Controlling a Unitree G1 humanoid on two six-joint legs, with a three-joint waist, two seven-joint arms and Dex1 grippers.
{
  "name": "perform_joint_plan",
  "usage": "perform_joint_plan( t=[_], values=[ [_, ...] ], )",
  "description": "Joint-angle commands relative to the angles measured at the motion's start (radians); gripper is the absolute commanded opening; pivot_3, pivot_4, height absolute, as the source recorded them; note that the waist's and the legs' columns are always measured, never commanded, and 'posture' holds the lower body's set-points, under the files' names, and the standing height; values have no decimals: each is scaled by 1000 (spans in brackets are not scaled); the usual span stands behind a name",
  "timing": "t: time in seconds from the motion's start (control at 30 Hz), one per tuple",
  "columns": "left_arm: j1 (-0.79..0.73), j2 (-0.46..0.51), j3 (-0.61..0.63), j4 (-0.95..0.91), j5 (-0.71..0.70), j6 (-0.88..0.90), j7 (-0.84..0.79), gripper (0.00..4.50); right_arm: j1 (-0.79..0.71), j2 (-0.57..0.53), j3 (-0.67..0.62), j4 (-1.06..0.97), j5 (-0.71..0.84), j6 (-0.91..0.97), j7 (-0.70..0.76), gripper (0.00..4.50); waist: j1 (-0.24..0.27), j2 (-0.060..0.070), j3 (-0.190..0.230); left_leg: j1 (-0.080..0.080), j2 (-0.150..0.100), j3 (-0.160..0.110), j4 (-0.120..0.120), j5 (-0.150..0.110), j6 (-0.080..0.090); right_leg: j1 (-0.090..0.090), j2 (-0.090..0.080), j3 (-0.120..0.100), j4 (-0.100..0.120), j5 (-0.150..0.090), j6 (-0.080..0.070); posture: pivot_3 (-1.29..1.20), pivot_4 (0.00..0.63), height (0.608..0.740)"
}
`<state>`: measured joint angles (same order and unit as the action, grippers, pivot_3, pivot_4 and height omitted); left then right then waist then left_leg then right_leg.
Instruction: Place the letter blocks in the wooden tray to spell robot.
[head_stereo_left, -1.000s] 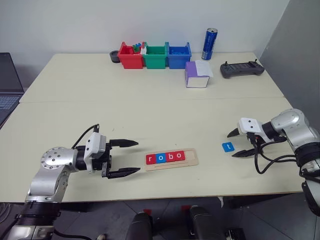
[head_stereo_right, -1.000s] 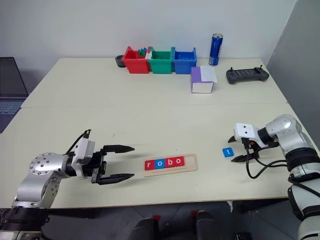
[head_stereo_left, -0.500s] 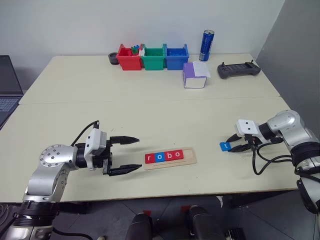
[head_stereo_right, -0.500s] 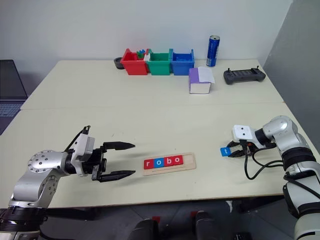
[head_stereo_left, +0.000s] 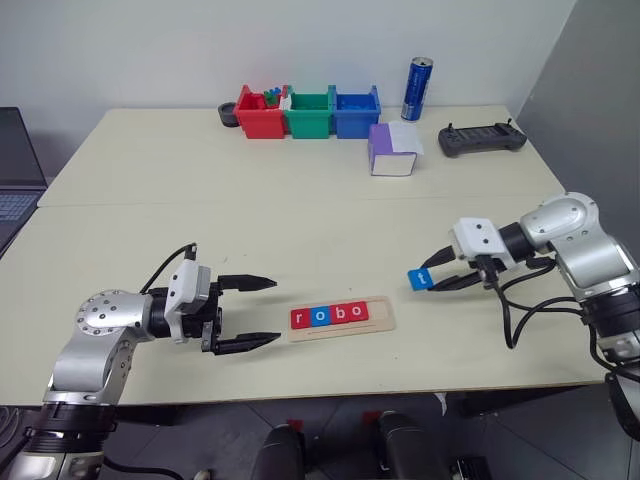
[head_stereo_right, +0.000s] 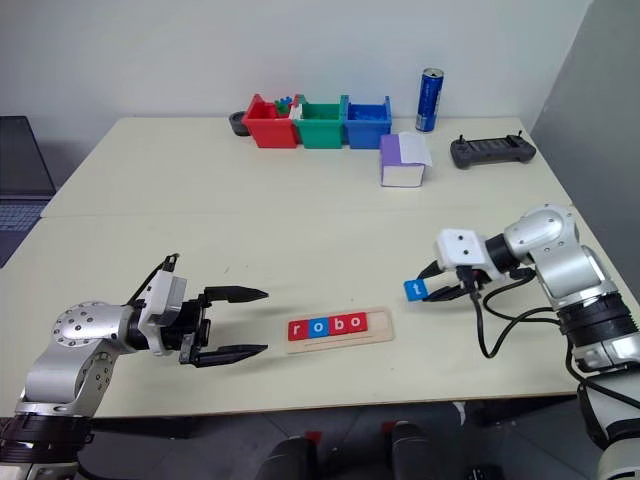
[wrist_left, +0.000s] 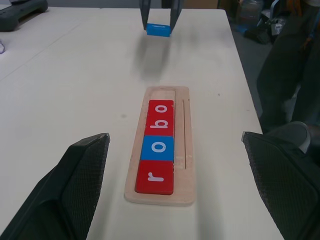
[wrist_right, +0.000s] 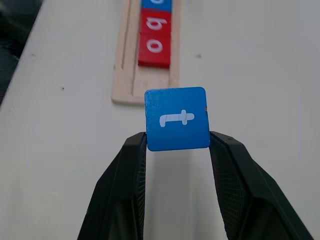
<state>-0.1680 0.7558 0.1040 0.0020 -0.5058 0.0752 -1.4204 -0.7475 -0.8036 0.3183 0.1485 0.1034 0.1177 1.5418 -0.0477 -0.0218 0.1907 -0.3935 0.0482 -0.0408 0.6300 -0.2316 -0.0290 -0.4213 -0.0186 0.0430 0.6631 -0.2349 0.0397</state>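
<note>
The right gripper (wrist_right: 177, 145) pinches the blue t block (wrist_right: 177, 119) between its fingers, lifted clear of the table (head_stereo_left: 300, 220), out beyond the tray's open end. The tray (head_stereo_left: 342, 317) lies near the table's front edge, holding four blocks reading r, o, b, o (head_stereo_left: 330, 315), with the end slot toward the t bare. The left gripper (head_stereo_left: 262, 312) rests just beside the tray's r end, fingers spread wide and holding nothing.

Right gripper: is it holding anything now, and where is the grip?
Yes. The right gripper holds the blue t block, pinched by two opposite edges, above the table. The left gripper is open, holding nothing.
</note>
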Motion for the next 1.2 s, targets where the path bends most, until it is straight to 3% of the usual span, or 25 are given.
perform_joint_plan(
  t=[0.03,0.37,1.2],
  values=[
    [6,10,19,8,-2,-36,-19,4500,14,24,20,-70,-10,61,-22,1474,1,0,0,0,0,0,0,0,0,0,0,0,0,0,0,0,150,740],
    [25,5,18,9,-2,-57,-14,4500,8,112,96,-80,-81,144,-109,1474,1,0,0,-1,0,0,0,0,0,-1,0,0,0,0,0,0,150,740],
    [68,6,36,5,-7,-75,-2,4500,-25,178,146,-10,-159,171,-99,1474,0,0,0,-1,0,0,0,0,0,-1,0,-1,0,0,0,0,150,740]
  ],
)
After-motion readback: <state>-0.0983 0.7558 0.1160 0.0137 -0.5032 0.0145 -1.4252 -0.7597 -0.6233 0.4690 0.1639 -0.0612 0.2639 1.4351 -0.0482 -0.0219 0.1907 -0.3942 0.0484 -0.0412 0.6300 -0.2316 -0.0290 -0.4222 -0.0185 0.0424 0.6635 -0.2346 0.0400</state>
